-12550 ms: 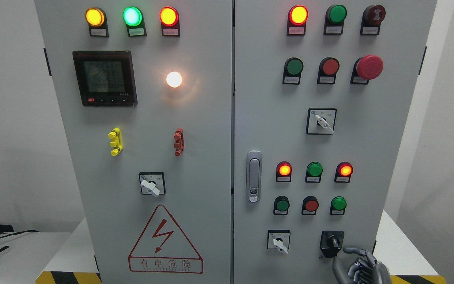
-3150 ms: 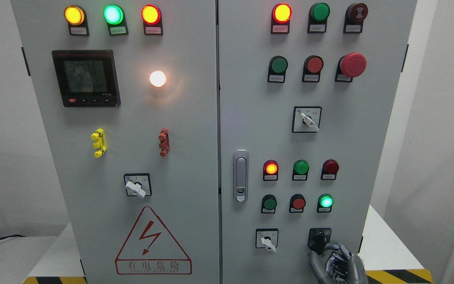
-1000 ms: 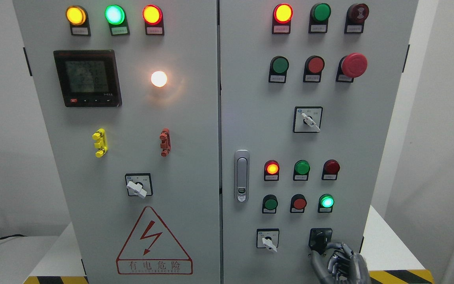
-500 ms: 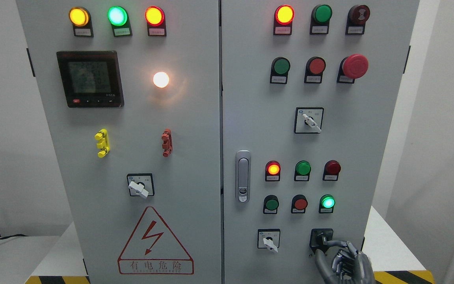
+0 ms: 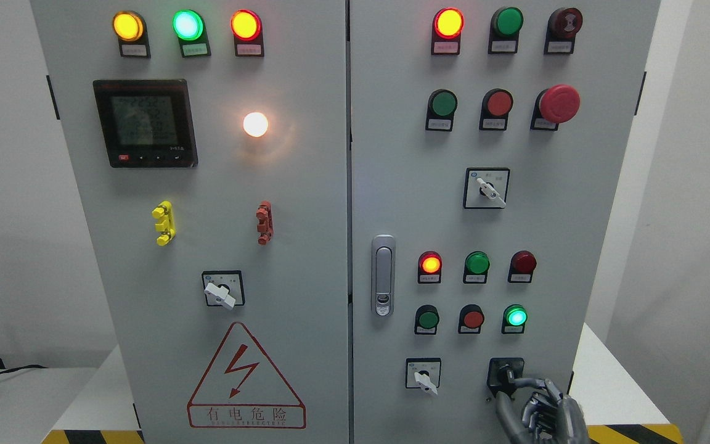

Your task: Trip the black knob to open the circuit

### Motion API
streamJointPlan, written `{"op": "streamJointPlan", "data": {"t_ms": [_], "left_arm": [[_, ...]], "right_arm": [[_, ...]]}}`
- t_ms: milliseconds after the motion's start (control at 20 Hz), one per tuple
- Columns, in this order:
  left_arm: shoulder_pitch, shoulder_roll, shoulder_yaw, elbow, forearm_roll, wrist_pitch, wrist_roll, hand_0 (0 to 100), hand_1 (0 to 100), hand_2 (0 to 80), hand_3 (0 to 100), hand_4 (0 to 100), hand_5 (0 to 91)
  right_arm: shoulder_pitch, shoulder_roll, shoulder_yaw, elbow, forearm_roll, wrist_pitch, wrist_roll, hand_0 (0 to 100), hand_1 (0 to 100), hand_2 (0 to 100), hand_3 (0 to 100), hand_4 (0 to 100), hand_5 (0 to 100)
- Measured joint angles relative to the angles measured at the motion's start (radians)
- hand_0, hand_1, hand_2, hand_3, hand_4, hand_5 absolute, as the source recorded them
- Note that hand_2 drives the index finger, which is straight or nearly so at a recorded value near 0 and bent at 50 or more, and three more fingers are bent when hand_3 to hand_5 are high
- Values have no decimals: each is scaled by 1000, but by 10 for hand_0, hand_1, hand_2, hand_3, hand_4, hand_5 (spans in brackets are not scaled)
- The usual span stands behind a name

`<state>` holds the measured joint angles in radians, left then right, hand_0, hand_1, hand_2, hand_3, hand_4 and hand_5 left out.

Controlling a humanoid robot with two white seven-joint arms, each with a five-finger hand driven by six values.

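The robot's grey right hand (image 5: 542,412) has its fingers (image 5: 524,382) curled against the small black rotary knob (image 5: 506,374) low on the grey metal cabinet (image 5: 342,185).

The right hand (image 5: 543,412) is cut off by the bottom edge, so its wrist and arm stay out of sight. Its fingers (image 5: 530,383) cover the lower right of the black knob (image 5: 505,374) (whether they pinch it or merely touch it cannot be told). The small labels under the lamps and the meter display (image 5: 145,121) are too small to read.
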<state>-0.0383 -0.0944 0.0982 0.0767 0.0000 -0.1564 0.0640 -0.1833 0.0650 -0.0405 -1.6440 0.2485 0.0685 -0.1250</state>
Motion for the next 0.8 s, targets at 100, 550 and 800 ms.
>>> {"op": "streamJointPlan", "data": {"t_ms": [100, 550, 800], "left_arm": [[0, 0, 0, 0, 0, 0, 0, 120, 389, 0, 0, 0, 0], [0, 0, 0, 0, 0, 0, 0, 120, 389, 0, 0, 0, 0], [0, 0, 0, 0, 0, 0, 0, 120, 389, 0, 0, 0, 0]], "right_arm": [[2, -3, -3, -1, 0, -3, 0, 390, 729, 448, 913, 1000, 1000], [23, -33, -22, -4, -1, -55, 1, 410, 717, 431, 896, 987, 1000], [44, -45, -38, -5, -4, -107, -1, 441, 685, 418, 876, 947, 984]]}}
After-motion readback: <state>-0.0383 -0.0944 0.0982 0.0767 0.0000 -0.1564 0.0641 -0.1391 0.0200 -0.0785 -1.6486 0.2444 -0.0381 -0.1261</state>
